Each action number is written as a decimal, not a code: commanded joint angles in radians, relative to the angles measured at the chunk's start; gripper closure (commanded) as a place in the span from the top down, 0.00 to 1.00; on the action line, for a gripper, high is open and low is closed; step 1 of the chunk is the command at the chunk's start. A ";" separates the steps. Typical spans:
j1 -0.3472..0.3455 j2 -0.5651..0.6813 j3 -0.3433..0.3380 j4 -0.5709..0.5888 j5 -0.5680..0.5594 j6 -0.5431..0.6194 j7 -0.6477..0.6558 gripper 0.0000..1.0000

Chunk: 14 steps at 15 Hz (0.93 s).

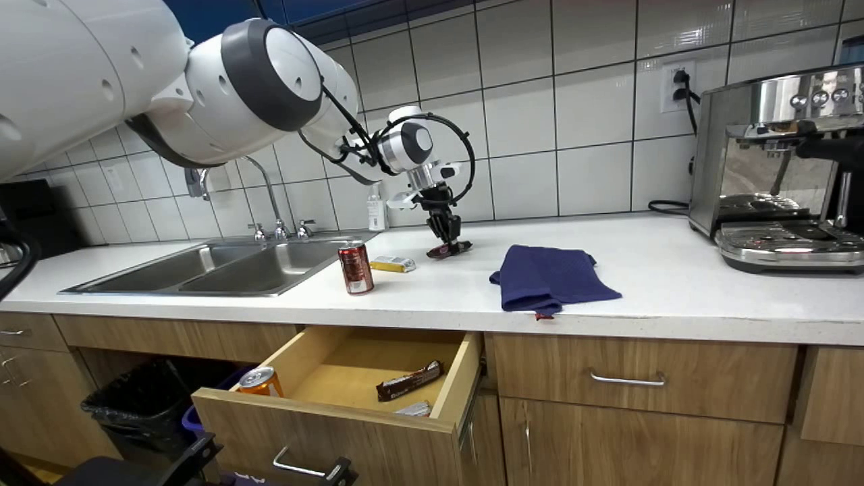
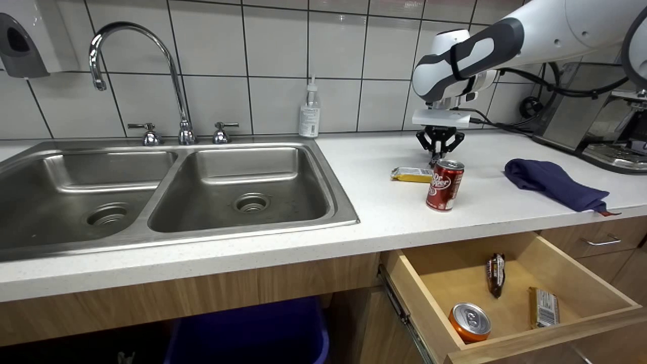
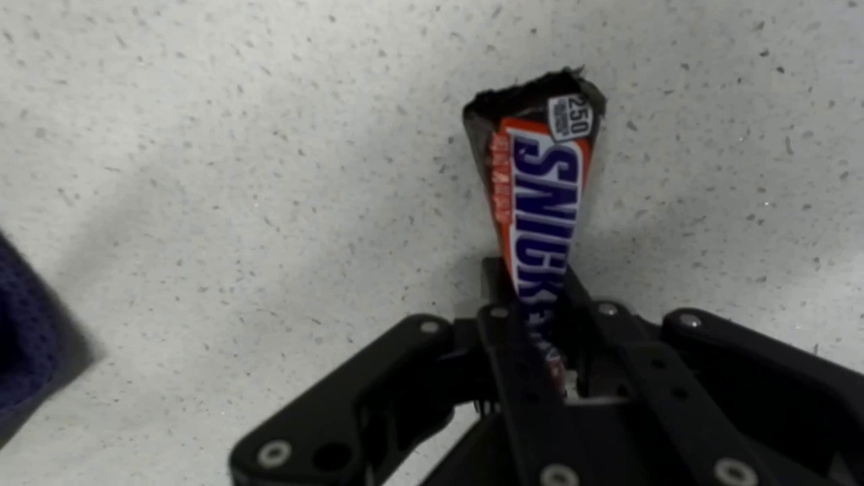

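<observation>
The Robotiq gripper clamps the Snickers bar between its fingers, one end jutting past them, close to the speckled white countertop, though whether the bar touches it is unclear.

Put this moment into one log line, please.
gripper: closed on Snickers bar | counter: red can, yellow-wrapped bar, blue cloth | drawer: open

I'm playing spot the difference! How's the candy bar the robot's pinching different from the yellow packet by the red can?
The candy bar is pinched in the gripper; the yellow packet lies loose on the counter. The candy bar is dark brown with red and blue; the yellow packet is yellow and whitish. Both are wrapped.
</observation>
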State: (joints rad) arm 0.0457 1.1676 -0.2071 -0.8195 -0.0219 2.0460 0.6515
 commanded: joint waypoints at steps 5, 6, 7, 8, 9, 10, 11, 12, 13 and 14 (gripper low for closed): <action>-0.007 -0.100 0.016 -0.129 0.017 0.082 -0.023 0.04; -0.006 -0.115 0.016 -0.154 0.017 0.098 -0.025 0.04; -0.004 -0.132 0.016 -0.184 0.015 0.116 -0.028 0.04; -0.002 -0.150 0.016 -0.218 0.013 0.137 -0.032 0.04; -0.001 -0.173 0.016 -0.257 0.012 0.160 -0.036 0.04; -0.003 -0.192 0.024 -0.290 0.001 0.182 -0.037 0.04; -0.002 -0.216 0.025 -0.335 0.001 0.207 -0.043 0.04; 0.000 -0.241 0.025 -0.380 0.000 0.234 -0.049 0.04; 0.002 -0.265 0.025 -0.424 0.001 0.260 -0.054 0.04; 0.003 -0.288 0.024 -0.466 0.001 0.284 -0.061 0.04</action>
State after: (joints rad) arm 0.0476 1.0062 -0.2004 -1.0927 -0.0217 2.2559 0.6299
